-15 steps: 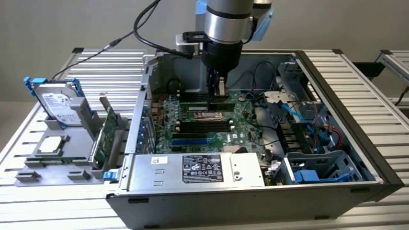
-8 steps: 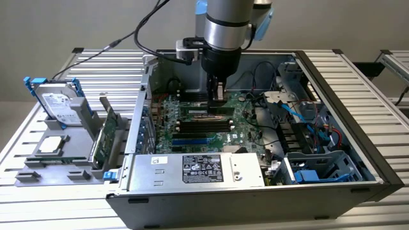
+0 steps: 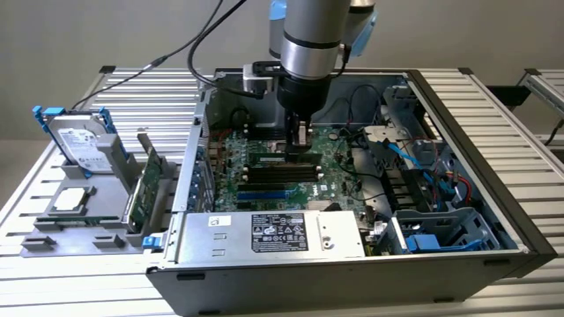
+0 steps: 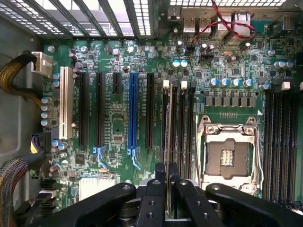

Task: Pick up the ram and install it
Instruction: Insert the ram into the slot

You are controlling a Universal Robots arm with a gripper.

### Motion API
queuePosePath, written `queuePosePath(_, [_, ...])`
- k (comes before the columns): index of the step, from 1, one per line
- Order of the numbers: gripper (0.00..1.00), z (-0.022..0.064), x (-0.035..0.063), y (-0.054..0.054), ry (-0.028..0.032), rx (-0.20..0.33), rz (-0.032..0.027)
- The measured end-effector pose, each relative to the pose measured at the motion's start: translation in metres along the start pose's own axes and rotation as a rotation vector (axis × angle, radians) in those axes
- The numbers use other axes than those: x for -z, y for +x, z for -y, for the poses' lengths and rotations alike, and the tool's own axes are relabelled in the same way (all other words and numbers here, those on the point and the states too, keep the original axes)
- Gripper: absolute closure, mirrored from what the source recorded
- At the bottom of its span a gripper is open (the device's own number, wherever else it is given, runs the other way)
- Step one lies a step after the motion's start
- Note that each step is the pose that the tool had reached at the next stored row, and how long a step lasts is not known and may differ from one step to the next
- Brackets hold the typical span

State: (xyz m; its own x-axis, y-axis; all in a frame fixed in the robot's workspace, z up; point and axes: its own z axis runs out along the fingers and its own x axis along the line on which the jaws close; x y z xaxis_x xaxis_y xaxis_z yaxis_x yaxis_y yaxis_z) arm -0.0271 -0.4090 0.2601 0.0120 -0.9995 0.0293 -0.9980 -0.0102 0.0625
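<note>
Ok so the pincer (image 4: 167, 176) is clamped on the ram (image 4: 168, 123). I'm seeing the stick edge-on: a long, thin, pale sliver running away from the fingers, about as long as a slot. It's lined up along the black memory slots (image 4: 182, 127), over the one farthest from the CPU socket (image 4: 229, 156). Can't tell if it's touching the slot or just above it.

My worry is that if the stick is a hair tilted, or its notch misses the key, pushing down could jam it or flex the motherboard (image 4: 113, 71). The white latches (image 4: 183, 85) at the far end might also block it if they aren't swung out. The socket is bare and near those slots, so a sideways slip would be ugly.

Further out, the open case (image 3: 352, 284) sits on the slatted surface (image 3: 493, 99).
</note>
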Motion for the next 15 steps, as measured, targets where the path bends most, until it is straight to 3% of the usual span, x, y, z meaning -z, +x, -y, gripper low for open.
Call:
queuePosePath(5, [0.86,-0.0023,-0.0091,0.000,0.0058,0.000,-0.0001])
queuePosePath(10, [0.86,-0.0023,-0.0142,0.000,0.0310,0.001,-0.0005])
queuePosePath(15, [0.86,-0.0026,-0.0172,-0.001,0.0331,0.012,-0.0006])
